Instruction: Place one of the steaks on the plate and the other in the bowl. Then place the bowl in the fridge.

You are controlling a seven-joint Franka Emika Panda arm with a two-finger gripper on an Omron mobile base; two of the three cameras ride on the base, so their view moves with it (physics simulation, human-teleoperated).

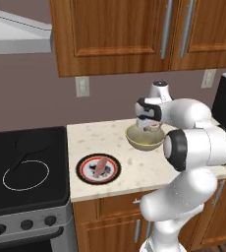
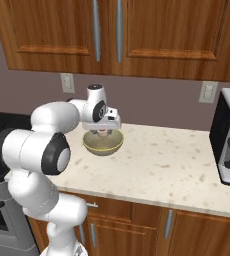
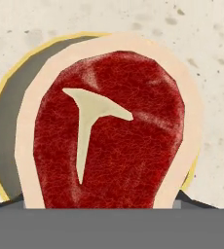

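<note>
Near: plate on worktop front edge, first steak already lying on it; leave it alone.

Farther right: bowl mid-worktop, your gripper directly above it, jaws spread wide around second steak.

Risks, as judged: steak looks narrower than bowl, but may hang on rim or flop out onto worktop. Low hand could nudge bowl when you lift.

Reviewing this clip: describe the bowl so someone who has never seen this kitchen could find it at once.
Start at the speckled pale counter right of the black stovetop, under the wooden wall cabinets. The bowl sits toward the back of it, directly beneath the end effector, with a red steak over its mouth. Unlike the flat black-rimmed plate nearer the front edge, it is deep, tan and pale-rimmed.
</note>
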